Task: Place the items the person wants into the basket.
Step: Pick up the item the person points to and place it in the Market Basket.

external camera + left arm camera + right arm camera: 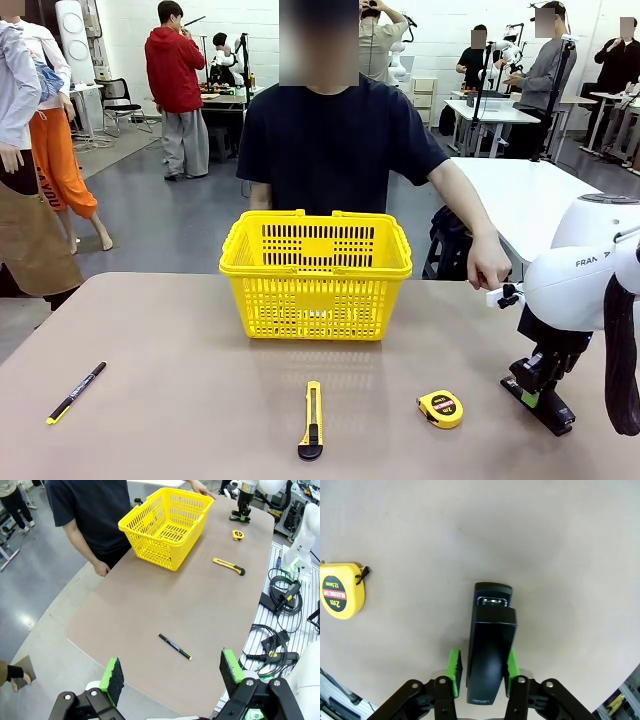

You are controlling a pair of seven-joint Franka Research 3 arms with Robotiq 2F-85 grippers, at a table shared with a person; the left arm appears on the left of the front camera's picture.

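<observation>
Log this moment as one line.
right gripper: shut on stapler | left gripper: open, raised | tape measure: on table | basket: far side

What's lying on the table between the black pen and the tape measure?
The yellow utility knife, seen in the front view between pen and tape measure.

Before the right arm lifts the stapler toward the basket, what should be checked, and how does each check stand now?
1. Right hand shut on the stapler, a pad on each side: ok.
2. Tape measure apart from the stapler: ok.
3. Basket upright, handles down: ok.
4. Person's hand clear of the path: cannot tell; it sits close beside the right arm.
5. Left hand open, away from the basket: ok.
</observation>
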